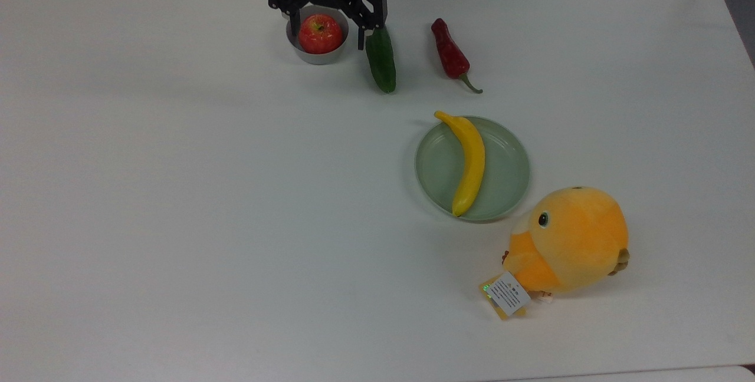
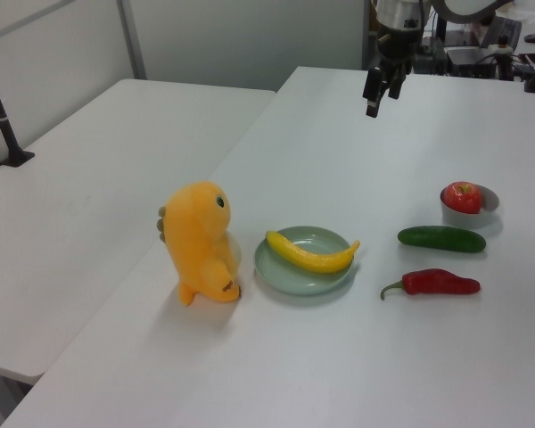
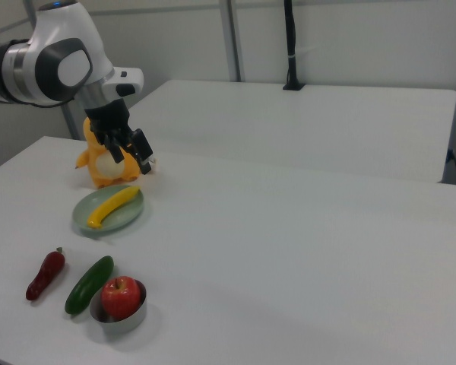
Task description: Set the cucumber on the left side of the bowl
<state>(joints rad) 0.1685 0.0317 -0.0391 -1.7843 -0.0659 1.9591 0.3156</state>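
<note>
The dark green cucumber [image 1: 381, 61] [image 2: 441, 238] [image 3: 89, 284] lies flat on the white table. It is just to the top view's right of the small grey bowl [image 1: 320, 58] [image 2: 491, 210] [image 3: 122, 324], close to it. A red apple [image 1: 319, 33] sits in the bowl. My gripper [image 1: 327, 37] [image 2: 374, 100] [image 3: 139, 158] hangs high above the table, open and holding nothing. In the top view its spread fingers frame the bowl, and the right finger overlaps the cucumber's far end.
A red chili pepper [image 1: 451, 55] lies to the top view's right of the cucumber. Nearer the front, a pale green plate [image 1: 510, 164] holds a banana [image 1: 470, 161], with an orange plush toy [image 1: 569, 240] beside it. Bare table stretches to the top view's left of the bowl.
</note>
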